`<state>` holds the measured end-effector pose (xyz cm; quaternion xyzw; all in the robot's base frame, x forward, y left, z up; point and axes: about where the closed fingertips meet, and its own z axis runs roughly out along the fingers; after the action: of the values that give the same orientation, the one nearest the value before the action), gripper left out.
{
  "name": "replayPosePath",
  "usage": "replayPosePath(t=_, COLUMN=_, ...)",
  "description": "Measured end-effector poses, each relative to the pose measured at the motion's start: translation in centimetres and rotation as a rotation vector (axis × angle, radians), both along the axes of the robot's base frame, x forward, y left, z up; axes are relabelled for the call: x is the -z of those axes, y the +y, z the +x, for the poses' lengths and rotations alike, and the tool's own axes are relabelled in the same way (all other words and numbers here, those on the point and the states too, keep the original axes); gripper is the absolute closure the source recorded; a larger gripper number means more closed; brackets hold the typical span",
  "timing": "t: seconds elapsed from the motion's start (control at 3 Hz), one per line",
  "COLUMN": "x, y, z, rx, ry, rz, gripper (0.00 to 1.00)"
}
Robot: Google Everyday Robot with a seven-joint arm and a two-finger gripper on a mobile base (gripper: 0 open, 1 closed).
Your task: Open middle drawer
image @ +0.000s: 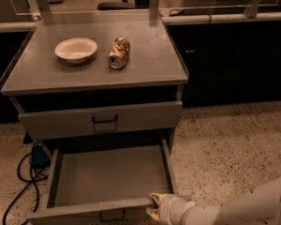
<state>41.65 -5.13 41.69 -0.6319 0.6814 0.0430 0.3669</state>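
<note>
In the camera view, our gripper (155, 206) sits at the bottom edge, against the right end of the middle drawer (107, 175) front rim. We cannot tell how the jaws stand. The drawer is pulled well out, its tray reaching back and left from the jaws. Above them is the taller-fronted drawer (140, 118). Higher still, on the cabinet top (150, 64), are a white bowl (76, 49) and a tipped can (119, 53).

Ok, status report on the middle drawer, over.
Gripper at front edge of middle drawer, right end. Drawer stands well out of the cabinet. Black cable on floor beside its left side.
</note>
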Motion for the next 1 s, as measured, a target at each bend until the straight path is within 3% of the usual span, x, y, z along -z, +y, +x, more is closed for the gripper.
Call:
replayPosePath(t=0.33, x=0.28, y=-0.06, z=-4.40, rx=0.039, ry=-0.013, rz=0.003, gripper=1.00)
replayPosePath(t=1.0, x=0.15, y=-0.60, z=-5.23, rx=0.067, ry=-0.026, rz=-0.001, gripper=0.57)
